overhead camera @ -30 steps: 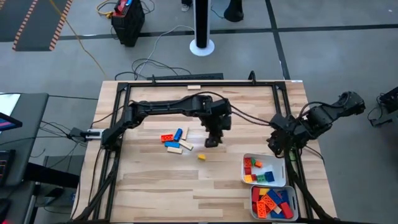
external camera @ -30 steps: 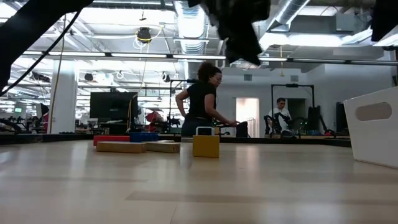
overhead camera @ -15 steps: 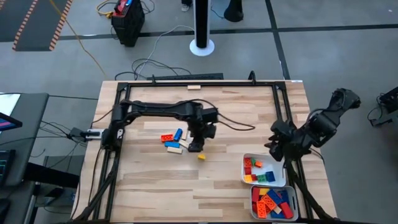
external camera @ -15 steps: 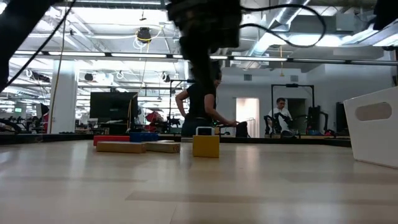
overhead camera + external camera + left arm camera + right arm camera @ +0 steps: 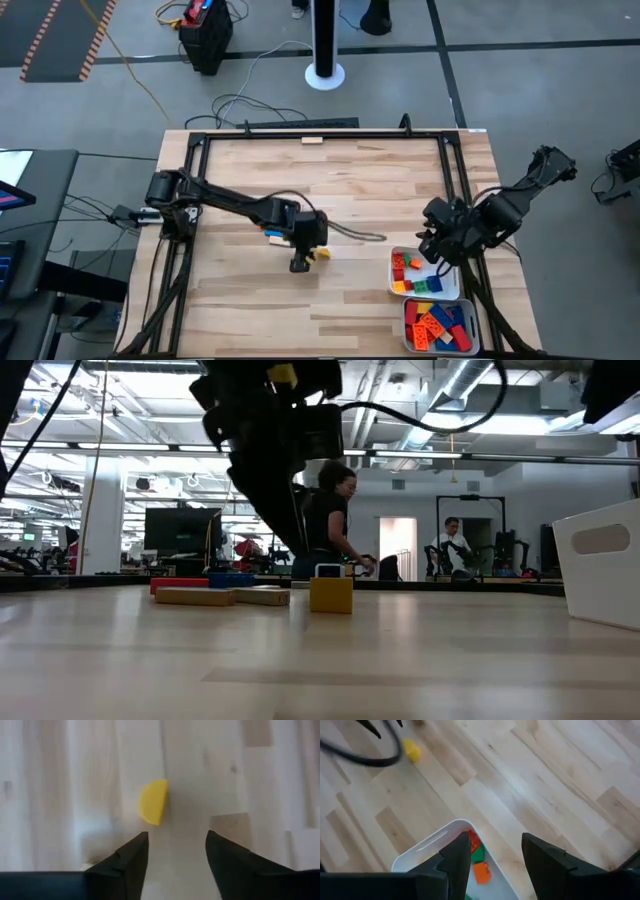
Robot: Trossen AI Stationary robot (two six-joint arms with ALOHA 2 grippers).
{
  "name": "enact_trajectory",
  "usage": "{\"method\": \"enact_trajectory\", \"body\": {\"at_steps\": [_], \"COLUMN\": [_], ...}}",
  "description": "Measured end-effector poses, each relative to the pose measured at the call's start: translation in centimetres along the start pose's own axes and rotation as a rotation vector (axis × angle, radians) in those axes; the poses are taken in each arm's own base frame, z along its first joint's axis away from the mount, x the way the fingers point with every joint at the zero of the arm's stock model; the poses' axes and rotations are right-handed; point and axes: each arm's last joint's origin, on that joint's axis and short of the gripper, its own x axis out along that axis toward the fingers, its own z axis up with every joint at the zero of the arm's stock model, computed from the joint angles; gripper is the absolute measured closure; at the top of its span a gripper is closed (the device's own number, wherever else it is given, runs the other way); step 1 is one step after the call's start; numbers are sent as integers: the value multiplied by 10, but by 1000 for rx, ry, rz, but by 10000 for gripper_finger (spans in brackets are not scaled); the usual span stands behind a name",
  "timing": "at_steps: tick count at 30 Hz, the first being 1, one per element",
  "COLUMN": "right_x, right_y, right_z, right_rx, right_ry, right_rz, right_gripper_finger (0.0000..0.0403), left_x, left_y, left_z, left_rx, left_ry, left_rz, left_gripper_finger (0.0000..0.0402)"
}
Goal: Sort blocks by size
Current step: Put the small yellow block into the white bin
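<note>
A small yellow block [image 5: 323, 253] sits alone near the middle of the pale wood-plank tabletop [image 5: 240, 310], with the left hand [image 5: 299, 265] poised directly beside it, its two dark fingers [image 5: 127, 860] parted and holding nothing. In the left wrist view the block lies just beyond the open gap between those fingers, apart from both. The dark left arm stretches in from the left edge and covers most of a small cluster of loose blocks [image 5: 272, 236]; from table height that cluster shows as a red, a blue and two flat tan wooden pieces lying behind the yellow one. A thin black cable [image 5: 350, 233] trails across the planks just past the hand.

By the right edge, the right hand [image 5: 432, 250] hangs above the far rim of a white rectangular tray [image 5: 395, 290], its fingers spread and empty. That tray holds a few studded plastic blocks in red, green, orange and blue. A second white tray [image 5: 407, 338] touching it at the near right corner is packed fuller, mostly with red and orange pieces plus some blue and yellow.

A black metal frame [image 5: 320, 133] borders the tabletop, which stands on a grey concrete floor strewn with cables. Beyond lies a bright open workshop with strip lights, where a person in dark clothing [image 5: 328, 525] stands at a bench and another [image 5: 451, 547] is farther back.
</note>
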Motion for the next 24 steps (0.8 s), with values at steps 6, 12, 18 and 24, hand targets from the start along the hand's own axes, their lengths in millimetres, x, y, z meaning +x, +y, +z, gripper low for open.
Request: {"method": "enact_trajectory", "body": {"at_steps": [6, 12, 18, 24], "right_x": [2, 2, 2, 2], "right_y": [-2, 0, 1, 1], "right_z": [4, 6, 6, 6], "right_rx": [23, 17, 20, 22], "right_ry": [-5, -13, -15, -16], "right_rz": [-13, 9, 13, 17], "right_gripper_finger": [200, 200, 209, 228], "left_x": [0, 5, 18, 26], "left_y": [-9, -9, 0, 2], "left_z": [6, 5, -8, -16], "left_rx": [73, 114, 106, 131], "left_ry": [-69, -133, -181, -206], "left_rz": [118, 67, 75, 81], "left_gripper_finger": [149, 132, 145, 148]}}
